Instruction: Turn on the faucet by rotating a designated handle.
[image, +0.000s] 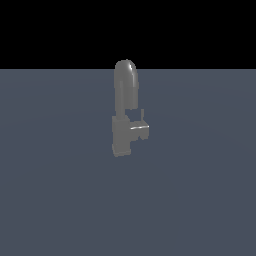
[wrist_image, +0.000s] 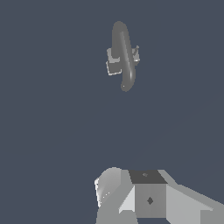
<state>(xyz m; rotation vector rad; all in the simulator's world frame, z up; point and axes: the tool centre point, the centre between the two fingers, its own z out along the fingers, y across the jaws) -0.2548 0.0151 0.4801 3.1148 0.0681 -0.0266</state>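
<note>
In the exterior view, the faucet stands alone mid-floor, matte grey, its arched spout rising from a blocky base. The handle juts from that base toward this view's right, pale-edged. In the wrist view, the gripper sits well apart from the faucet; whether its jaws are spread cannot be told.

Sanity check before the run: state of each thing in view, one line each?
faucet: upright on the floor, untouched, nothing near it.
handle: sticks out of the base toward the exterior view's right, not grasped.
hand: far from the faucet, holds nothing; its fingertips are out of frame, so open or shut cannot be told.
</note>
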